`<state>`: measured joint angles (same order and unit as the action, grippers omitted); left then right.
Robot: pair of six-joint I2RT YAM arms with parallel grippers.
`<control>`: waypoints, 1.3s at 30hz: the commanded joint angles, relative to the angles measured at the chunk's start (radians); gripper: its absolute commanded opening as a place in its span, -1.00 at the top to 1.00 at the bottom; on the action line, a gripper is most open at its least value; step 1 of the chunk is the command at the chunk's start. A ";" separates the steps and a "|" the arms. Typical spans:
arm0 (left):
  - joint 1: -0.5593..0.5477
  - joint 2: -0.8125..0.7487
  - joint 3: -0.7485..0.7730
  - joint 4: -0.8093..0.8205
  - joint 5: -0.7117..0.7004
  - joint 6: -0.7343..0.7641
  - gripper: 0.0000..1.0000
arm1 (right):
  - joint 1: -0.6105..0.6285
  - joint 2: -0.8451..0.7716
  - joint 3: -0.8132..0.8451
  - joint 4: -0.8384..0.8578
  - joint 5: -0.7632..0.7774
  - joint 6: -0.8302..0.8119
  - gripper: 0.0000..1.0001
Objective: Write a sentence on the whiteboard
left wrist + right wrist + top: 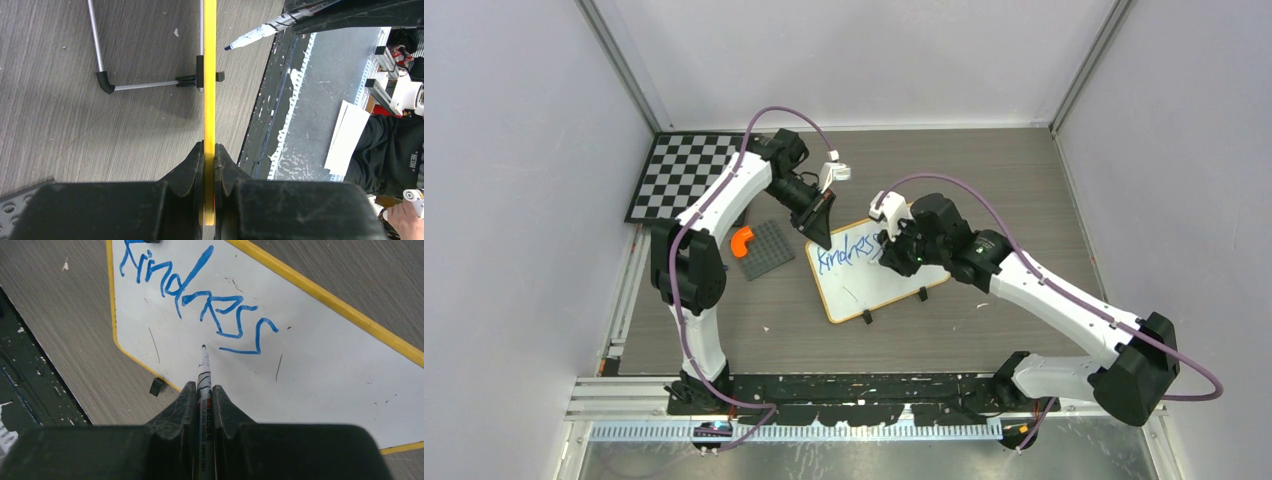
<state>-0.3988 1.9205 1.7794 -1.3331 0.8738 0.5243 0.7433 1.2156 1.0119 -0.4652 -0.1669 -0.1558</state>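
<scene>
- whiteboard: smooth, slightly glossy white face; painted-looking yellow-orange frame.
- desk: matt grey wood grain, lightly scuffed.
- left claw, right claw: matt black, finely pebbled plastic.
- marker: glossy printed white barrel.
- studded plate: matt grey plastic.

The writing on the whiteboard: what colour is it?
The writing is blue; the right wrist view shows it best.
</scene>
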 commanded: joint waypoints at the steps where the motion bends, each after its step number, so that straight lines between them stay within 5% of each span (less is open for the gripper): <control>1: -0.018 -0.020 -0.006 0.009 0.028 -0.003 1.00 | -0.037 -0.062 0.042 -0.014 -0.052 0.034 0.99; 9: -0.019 -0.009 0.002 0.004 0.022 -0.004 1.00 | -0.224 -0.118 0.021 -0.036 -0.100 0.050 0.99; 18: -0.018 0.025 0.049 -0.036 0.029 0.001 1.00 | -0.297 -0.114 0.046 -0.076 -0.186 0.050 1.00; 39: -0.018 0.019 0.044 -0.027 0.030 -0.006 1.00 | -0.268 -0.099 0.003 0.004 -0.196 0.048 0.99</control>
<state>-0.3992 1.9358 1.7988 -1.3563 0.8749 0.5243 0.4583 1.1172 1.0145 -0.5293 -0.3859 -0.1127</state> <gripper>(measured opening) 0.079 0.178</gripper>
